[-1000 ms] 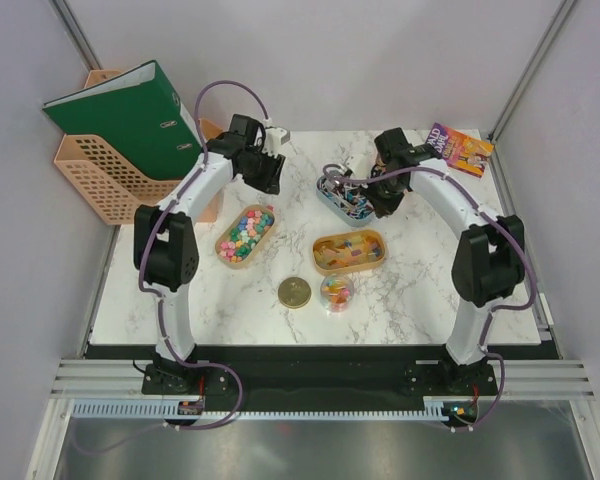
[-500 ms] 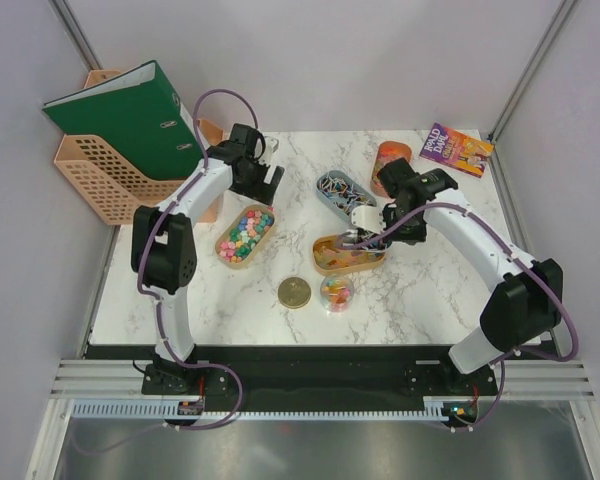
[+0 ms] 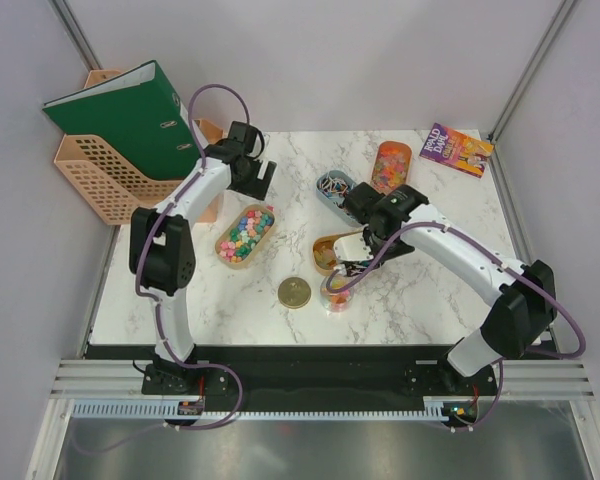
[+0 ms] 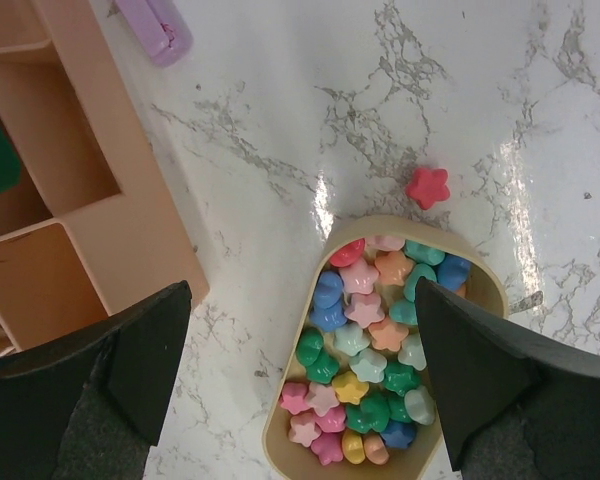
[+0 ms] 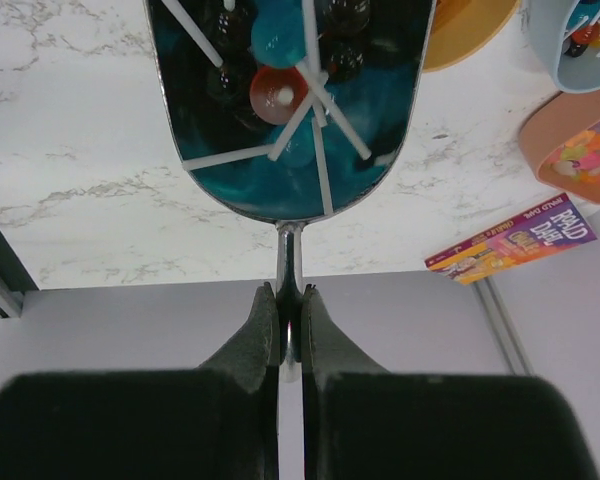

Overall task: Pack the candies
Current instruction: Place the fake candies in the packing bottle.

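The candies (image 4: pixel 380 350), small stars in mixed colours, fill a tan oval tray (image 4: pixel 280 420); the top view shows that tray (image 3: pixel 228 255) left of centre. One red star candy (image 4: pixel 427 186) lies loose on the marble just beyond it. My left gripper (image 4: pixel 300 385) hovers open above the tray, its fingers (image 4: pixel 130 370) wide apart and empty; from above, the left gripper (image 3: pixel 257 176) is behind the tray. My right gripper (image 5: pixel 290 315) is shut on the handle of a silver scoop (image 5: pixel 290 110). In the top view the right gripper (image 3: pixel 350 263) is behind and to the right of a small jar (image 3: pixel 337 295) of candies.
A round gold lid (image 3: pixel 294 292) lies left of the jar. A yellow oval tray (image 3: pixel 325 255) sits under the right arm. A blue tray (image 3: pixel 330 186), an orange tray (image 3: pixel 391 165) and a book (image 3: pixel 458 148) are behind. A peach basket (image 3: pixel 90 180) with a green binder (image 3: pixel 130 115) stands far left.
My left jaws have opened wide and the gripper has shifted slightly. My right arm has swung forward with the scoop from the blue tray to above the yellow tray and jar.
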Tool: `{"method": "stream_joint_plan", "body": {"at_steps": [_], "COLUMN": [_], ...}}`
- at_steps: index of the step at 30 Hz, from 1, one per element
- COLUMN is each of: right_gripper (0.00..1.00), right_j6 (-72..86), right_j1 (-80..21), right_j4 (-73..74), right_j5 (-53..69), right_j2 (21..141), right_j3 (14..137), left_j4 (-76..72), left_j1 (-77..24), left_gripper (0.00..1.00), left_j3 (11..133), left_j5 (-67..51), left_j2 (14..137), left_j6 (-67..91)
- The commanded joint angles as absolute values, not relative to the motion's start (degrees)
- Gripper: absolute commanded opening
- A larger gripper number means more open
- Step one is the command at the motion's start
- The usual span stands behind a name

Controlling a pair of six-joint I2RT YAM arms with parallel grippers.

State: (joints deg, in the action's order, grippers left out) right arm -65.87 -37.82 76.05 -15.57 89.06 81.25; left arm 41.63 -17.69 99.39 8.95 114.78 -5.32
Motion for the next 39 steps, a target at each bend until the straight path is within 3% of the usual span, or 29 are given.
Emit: {"method": "stream_joint_plan", "body": {"at_steps": [1, 28, 36, 39], "right_gripper": [0.0, 0.0, 0.0, 0.0], "right_j6": [-64.78, -59.94, -53.89, -50.2], "right_j1": [-40.07, -49.48, -46.68, -39.5], "right_j4": [80.15, 83.5, 83.32, 80.69], "right_j5": [-20.99, -37.7, -31.65, -24.36], "right_j2": [88.68, 89.12, 89.21, 89.47], "right_j3": [80.6, 76.82, 81.2, 84.63], "left_j4": [40.25, 39.11, 39.55, 39.38], "left_j1": [-17.58, -17.58, -17.58, -17.58], "left_gripper": [1.0, 1.0, 1.0, 1.0], "left_j3": [101.69, 101.08, 98.35, 97.91], "left_j5": [11.77, 14.15, 4.93, 1.06], "left_j2": [110.83, 106.44, 103.63, 101.96], "left_j6": [-2.99, -2.63, -4.3, -4.48]}}
